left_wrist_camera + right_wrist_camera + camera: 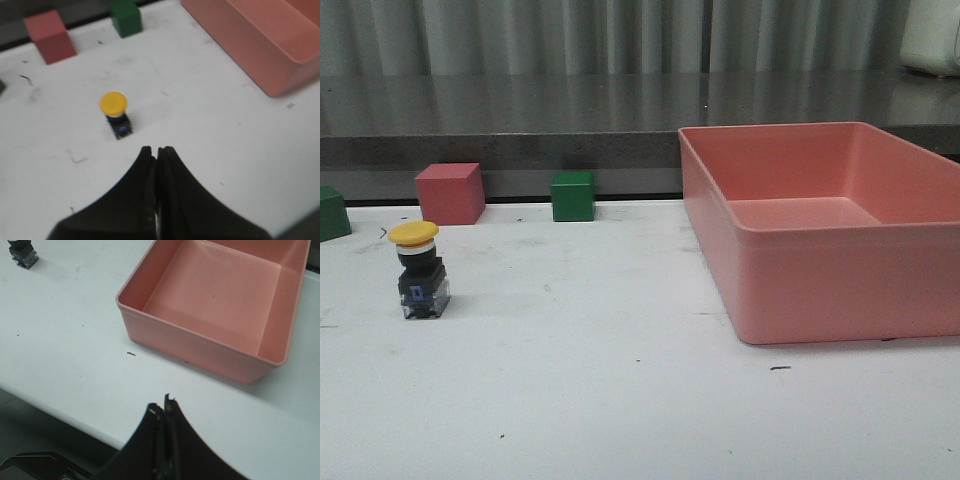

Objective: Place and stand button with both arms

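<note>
The button (420,268) stands upright on the white table at the left, yellow cap on top, black body with a blue terminal below. In the left wrist view the button (116,114) is a short way beyond my left gripper (156,149), which is shut and holds nothing. My right gripper (162,404) is also shut and empty, hovering over the table's near edge, far from the button (22,252). Neither arm shows in the front view.
A large pink bin (820,262) takes up the right side of the table. A red cube (450,192), a green cube (572,196) and another green block (332,212) sit along the back edge. Behind them is a dark raised ledge.
</note>
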Motion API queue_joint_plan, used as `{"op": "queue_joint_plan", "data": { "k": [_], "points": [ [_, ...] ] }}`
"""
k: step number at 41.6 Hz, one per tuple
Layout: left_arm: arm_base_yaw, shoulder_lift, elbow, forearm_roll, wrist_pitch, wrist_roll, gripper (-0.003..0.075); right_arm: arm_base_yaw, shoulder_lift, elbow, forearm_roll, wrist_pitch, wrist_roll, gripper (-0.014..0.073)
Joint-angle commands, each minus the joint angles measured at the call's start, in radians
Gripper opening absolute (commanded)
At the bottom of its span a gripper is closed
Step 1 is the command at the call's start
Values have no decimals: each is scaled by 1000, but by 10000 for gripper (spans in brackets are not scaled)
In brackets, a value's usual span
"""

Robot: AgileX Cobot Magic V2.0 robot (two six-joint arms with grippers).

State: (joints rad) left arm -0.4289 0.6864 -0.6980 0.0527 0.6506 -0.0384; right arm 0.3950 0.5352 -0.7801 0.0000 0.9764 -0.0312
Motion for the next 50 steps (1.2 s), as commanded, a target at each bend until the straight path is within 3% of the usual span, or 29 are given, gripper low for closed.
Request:
{"op": "queue_joint_plan", "data": {
  "k": [1,9,16,28,34,50],
  "points": [
    [97,-99,68,35,-198,0,-20,-6,3,-23,-10,-70,-9,-68],
    [297,-344,316,13,-436,0,-20,-6,3,-23,-10,-70,-9,-68],
    [395,-550,515,-69,-485,0,-20,-6,3,-23,-10,-70,-9,-68],
    [408,-712,693,-117,-545,0,-20,-6,3,-23,-10,-68,-9,-68],
    [408,-714,722,-117,-637,0,-20,-6,3,-23,-10,-68,-9,-68],
    [408,-714,722,-117,-633,0,-20,-6,2,-23,-10,-67,-9,-68]
  ]
}}
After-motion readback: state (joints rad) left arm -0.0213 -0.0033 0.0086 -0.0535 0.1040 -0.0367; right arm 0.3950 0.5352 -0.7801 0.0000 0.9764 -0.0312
